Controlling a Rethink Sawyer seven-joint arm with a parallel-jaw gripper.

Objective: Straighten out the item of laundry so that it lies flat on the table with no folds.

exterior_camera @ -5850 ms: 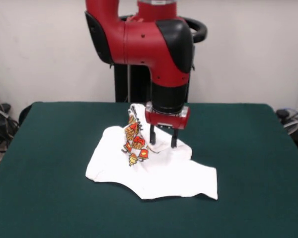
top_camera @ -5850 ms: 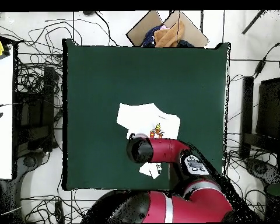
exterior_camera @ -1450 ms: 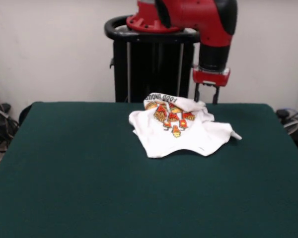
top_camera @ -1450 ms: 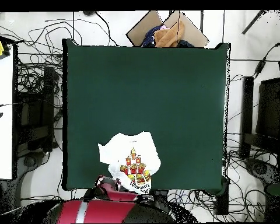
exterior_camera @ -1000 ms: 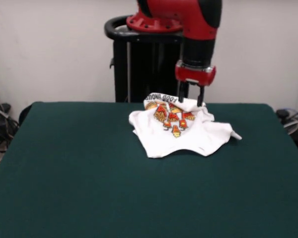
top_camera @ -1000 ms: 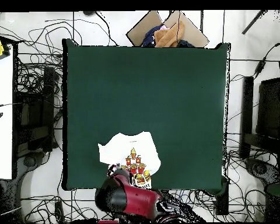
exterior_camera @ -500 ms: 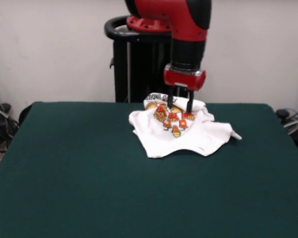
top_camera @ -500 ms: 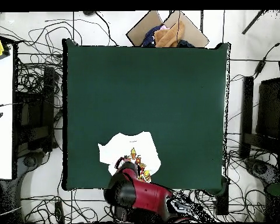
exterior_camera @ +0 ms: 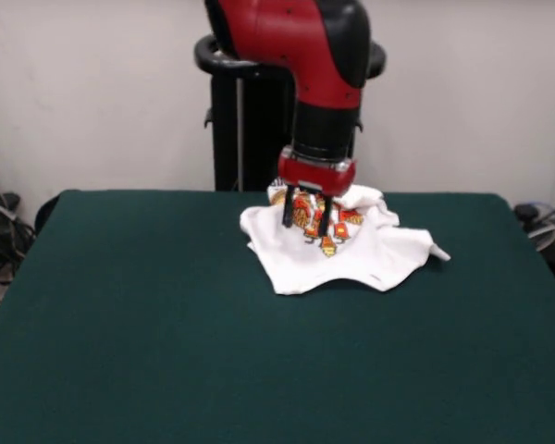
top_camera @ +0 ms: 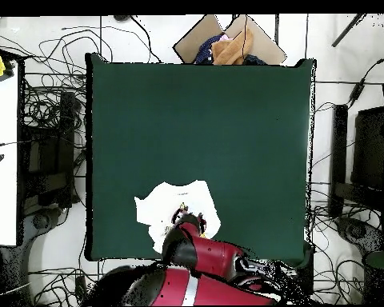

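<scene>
Shirt [exterior_camera: 338, 250] on table [exterior_camera: 166, 351] – end effector [exterior_camera: 306, 222] above.

A plain pale wall [exterior_camera: 92, 92] fills the background of the front view, evenly lit. In the overhead view the floor [top_camera: 323, 44] is white, with many black cables [top_camera: 47, 104] lying on it. Beside the cables stands a white side table [top_camera: 2, 160], and 1 brown cardboard box [top_camera: 231, 38] with cloth inside lies on the floor.

green table [exterior_camera: 120, 351], crumpled T-shirt [exterior_camera: 370, 254] on it

cardboard box [top_camera: 227, 40] seemingly holding clothes, tangled floor cables [top_camera: 43, 104]
</scene>
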